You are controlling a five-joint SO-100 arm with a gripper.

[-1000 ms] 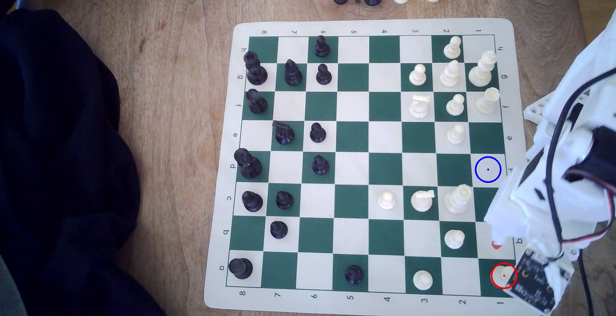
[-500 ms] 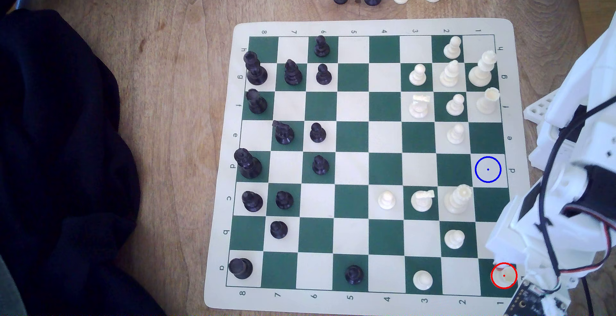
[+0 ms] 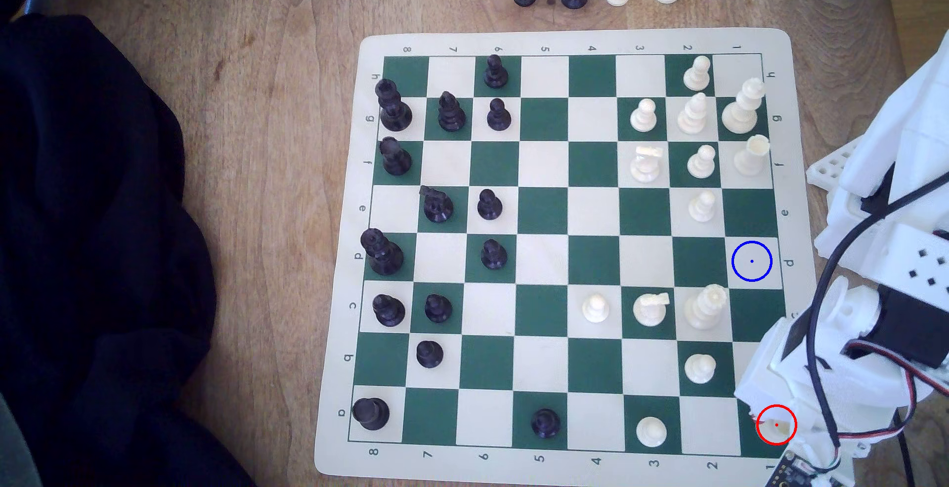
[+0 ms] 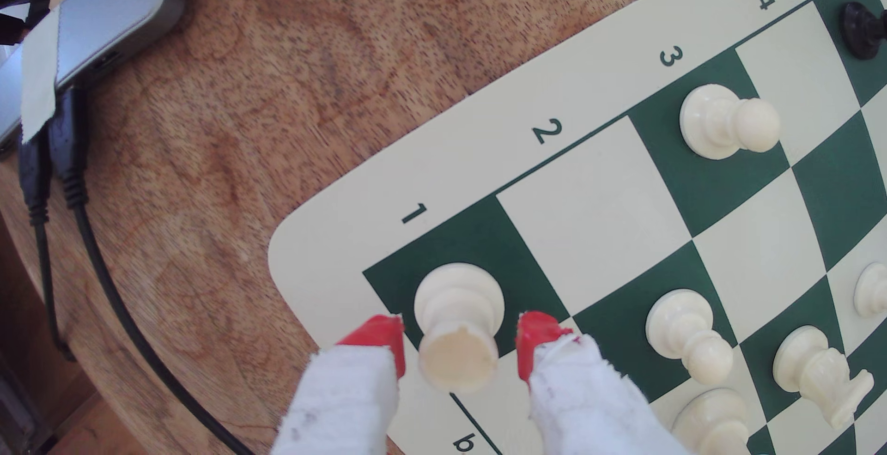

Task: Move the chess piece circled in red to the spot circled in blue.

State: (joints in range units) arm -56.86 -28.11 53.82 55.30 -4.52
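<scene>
rook (image 4: pixel 458 325) on the board's (image 3: pixel 575 40) corner square, between the spread jaws.

Overhead exterior view, close downward wrist view, shared chessboard (image 3: pixel 575 40) corner.

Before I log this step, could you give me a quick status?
End effector open, straddling the rook. Rook on its dark corner square, not lifted. Blue-circled square bare.

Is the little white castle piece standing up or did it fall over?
Standing up. In the wrist view the rook sits on its round base on the dark corner square, hollow top up, between the open end effector's red fingertips.
</scene>
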